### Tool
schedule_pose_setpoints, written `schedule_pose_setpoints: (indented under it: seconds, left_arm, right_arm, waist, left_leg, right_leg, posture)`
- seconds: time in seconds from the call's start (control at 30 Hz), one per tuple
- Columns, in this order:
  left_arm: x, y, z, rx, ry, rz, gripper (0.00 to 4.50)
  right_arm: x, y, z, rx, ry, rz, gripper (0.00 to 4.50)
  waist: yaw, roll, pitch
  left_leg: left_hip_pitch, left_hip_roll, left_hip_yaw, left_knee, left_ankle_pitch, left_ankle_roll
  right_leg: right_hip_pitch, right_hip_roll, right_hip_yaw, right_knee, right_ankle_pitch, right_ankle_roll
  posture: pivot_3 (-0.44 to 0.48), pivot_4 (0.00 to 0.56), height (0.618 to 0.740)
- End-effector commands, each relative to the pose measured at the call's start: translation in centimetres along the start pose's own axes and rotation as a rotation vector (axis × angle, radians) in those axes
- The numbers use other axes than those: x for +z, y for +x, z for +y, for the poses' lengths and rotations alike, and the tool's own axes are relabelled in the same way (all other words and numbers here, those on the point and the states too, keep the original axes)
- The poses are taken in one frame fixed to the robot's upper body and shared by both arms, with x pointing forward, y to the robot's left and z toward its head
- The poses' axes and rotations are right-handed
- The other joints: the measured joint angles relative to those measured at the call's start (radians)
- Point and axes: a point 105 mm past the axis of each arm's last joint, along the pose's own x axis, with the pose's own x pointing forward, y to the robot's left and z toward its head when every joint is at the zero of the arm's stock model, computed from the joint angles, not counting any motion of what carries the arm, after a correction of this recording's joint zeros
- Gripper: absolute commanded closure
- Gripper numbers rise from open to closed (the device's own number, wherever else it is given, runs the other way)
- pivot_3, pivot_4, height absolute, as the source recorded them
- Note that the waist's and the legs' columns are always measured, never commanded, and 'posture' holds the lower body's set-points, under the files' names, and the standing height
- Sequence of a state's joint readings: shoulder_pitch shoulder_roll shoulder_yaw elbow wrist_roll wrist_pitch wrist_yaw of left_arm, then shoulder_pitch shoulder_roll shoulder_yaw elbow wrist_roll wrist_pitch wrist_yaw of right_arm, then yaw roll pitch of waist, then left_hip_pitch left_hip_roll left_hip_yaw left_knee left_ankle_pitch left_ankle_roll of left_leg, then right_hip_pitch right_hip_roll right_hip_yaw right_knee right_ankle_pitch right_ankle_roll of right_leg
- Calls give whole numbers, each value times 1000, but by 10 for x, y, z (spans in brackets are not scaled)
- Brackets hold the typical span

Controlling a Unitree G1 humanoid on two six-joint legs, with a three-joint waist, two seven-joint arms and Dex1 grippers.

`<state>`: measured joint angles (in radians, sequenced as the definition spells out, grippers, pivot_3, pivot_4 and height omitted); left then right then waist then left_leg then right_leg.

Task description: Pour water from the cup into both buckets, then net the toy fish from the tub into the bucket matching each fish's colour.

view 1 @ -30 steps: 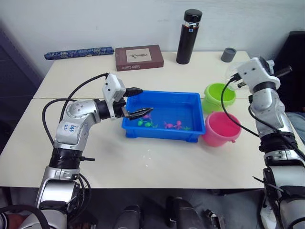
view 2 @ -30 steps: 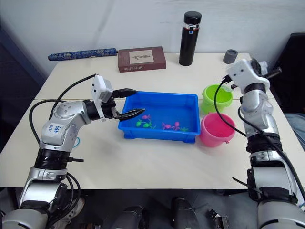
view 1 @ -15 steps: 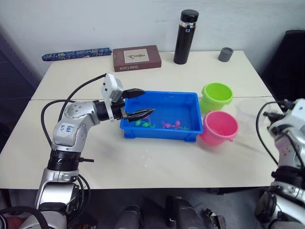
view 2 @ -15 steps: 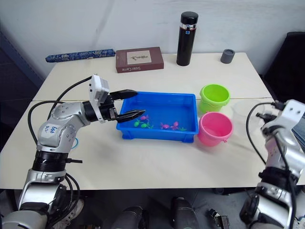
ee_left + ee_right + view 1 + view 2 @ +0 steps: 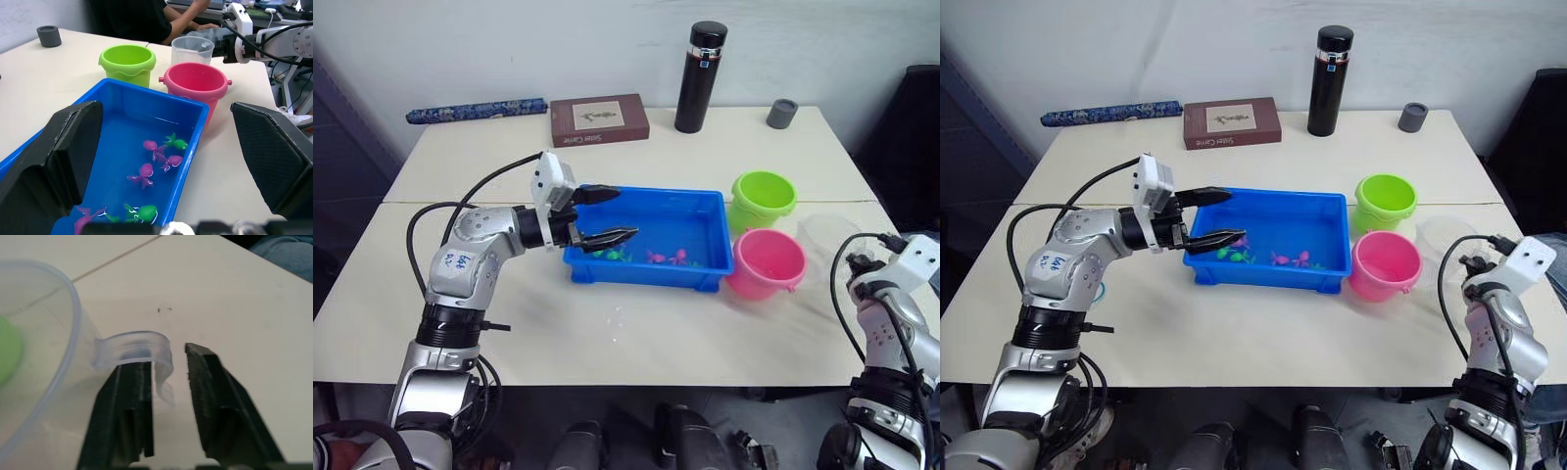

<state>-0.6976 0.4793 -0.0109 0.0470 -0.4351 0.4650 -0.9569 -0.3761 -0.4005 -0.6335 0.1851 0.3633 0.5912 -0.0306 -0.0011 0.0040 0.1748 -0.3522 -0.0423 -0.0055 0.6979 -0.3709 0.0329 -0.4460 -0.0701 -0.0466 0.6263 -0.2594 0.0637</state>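
Cup (image 5: 44, 357), clear plastic, stands upright on the counter (image 5: 705, 323) just beside the pink bucket (image 5: 766, 262), on that bucket's right, near the counter's right edge. Its curved handle (image 5: 142, 352) sits in the gap of the right gripper (image 5: 168, 396); the jaws stand narrowly parted around the handle, one finger touching it, the other a little apart, so no firm clamp shows. The lime green bucket (image 5: 762, 199) stands just behind the pink one, both close against the right end of the blue tub (image 5: 651, 269). In the tub lie several tiny toy fish (image 5: 159, 159), pink and green, gathered toward its front. The left gripper (image 5: 607, 215) hovers over the tub's left end with its jaws spread wide and empty. A person's arm (image 5: 195, 19) rests beyond the counter.
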Motion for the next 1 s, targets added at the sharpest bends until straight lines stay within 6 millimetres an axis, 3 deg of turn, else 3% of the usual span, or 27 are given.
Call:
schedule_pose_setpoints:
  seconds: [0.03, 0.07, 0.33, 0.43, 0.6, 0.73, 0.83, 0.93, 1.0]
  left_arm:
    - [13, 0, -1, -6, 52, -22, 0]
    - [12, -1, 0, -2, 52, -20, 0]
    - [9, -6, 3, 28, 42, -18, 0]
    - [6, -8, 3, 36, 30, -14, 0]
    - [-6, -18, 11, 124, -22, 16, 0]
    - [-21, -37, 25, 291, -50, 57, 0]
    - [-32, -73, 37, 490, -99, 58, 0]
    - [-38, -94, 40, 596, -115, 77, 0]
    - [-39, -102, 42, 638, -125, 78, 0]
  right_arm:
    - [21, -11, -15, 8, -122, -29, 1371]
    - [22, -15, -22, 9, -151, -13, 966]
    - [20, -51, -51, 127, -389, 186, 966]
    - [20, -63, -48, 236, -447, 255, 966]
    - [26, -91, -21, 529, -655, 327, 966]
    - [31, -117, 19, 826, -730, 320, 966]
    - [25, -139, 59, 1091, -768, 291, 966]
    - [18, -151, 81, 1232, -772, 293, 966]
    - [17, -154, 87, 1266, -765, 287, 428]
  waist:
    - [2, 0, 0]
    - [4, 0, 0]
    - [6, 0, 0]
    - [3, 0, 0]
    - [4, -2, 1]
    - [4, -3, 2]
    - [6, -4, 2]
    - [5, -5, 3]
    - [11, -5, 3]
  left_leg:
    - [0, 0, 0, 0, 0, 0]
    - [0, 0, 0, 0, 0, 0]
    - [0, 0, 0, 0, 0, 1]
    - [0, 0, 1, 0, 0, 1]
    - [1, 0, 0, -1, 0, 2]
    - [1, 0, 0, -1, 0, 2]
    - [1, 0, -1, -1, 0, 1]
    - [1, 1, -1, -1, -1, 0]
    - [1, 1, -2, 0, -1, 0]
  right_leg:
    - [0, 0, 0, 0, 0, 0]
    - [0, 0, 0, 0, 0, 0]
    - [0, 0, 0, -4, 0, 0]
    - [1, 0, 0, -4, 0, 0]
    - [1, 0, 0, -4, 0, 0]
    - [1, 0, 0, -5, 0, 0]
    - [1, 0, -1, -5, 0, 0]
    - [1, 0, -1, -5, 0, 0]
    - [1, 0, -1, -6, 0, 0]
  posture:
    - [0, 150, 739]
    - [0, 150, 739]
    - [0, 150, 739]
    - [0, 150, 739]
    - [0, 150, 739]
    - [0, 150, 739]
    - [0, 150, 739]
    - [0, 150, 739]
    - [0, 150, 739]
